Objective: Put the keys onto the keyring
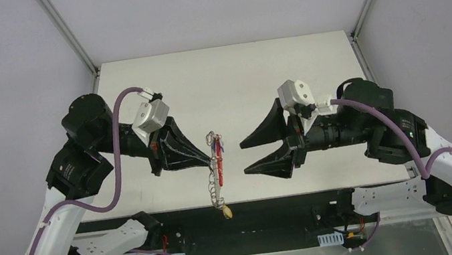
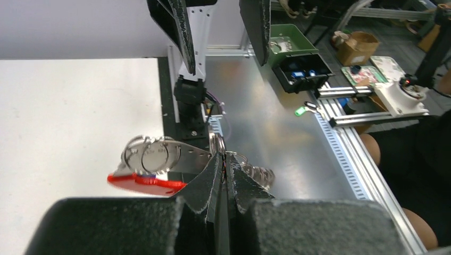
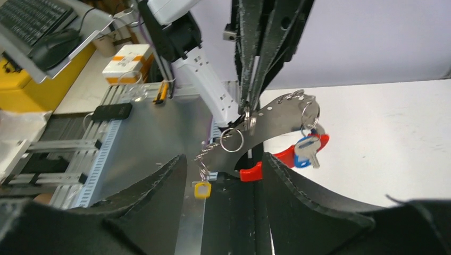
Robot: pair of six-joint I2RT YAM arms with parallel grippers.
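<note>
The keyring point(image 1: 217, 169) hangs in the air between the two arms: linked silver rings, a curved metal strip point(image 3: 266, 125), a red strap point(image 3: 282, 158) and a yellowish tag point(image 3: 202, 189) at the bottom. My left gripper point(image 1: 209, 162) is shut on it, its tips pinching a wire ring point(image 2: 223, 159). More rings point(image 2: 151, 154) stick out on either side of the tips, and the red strap point(image 2: 146, 183) is to the right of the fingers. A key with a blue head point(image 3: 304, 151) dangles from a ring by the red strap. My right gripper point(image 1: 246, 158) stands open, just right of the keyring and apart from it, with nothing between its fingers point(image 3: 287, 180).
The white table point(image 1: 230, 79) lies beneath, with a black rail point(image 1: 257, 221) and a metal shelf along its near edge. Off the table are a green bin point(image 2: 290, 40), a black tray point(image 2: 303, 74), a keyboard point(image 3: 26, 18) and boxes point(image 3: 125, 61).
</note>
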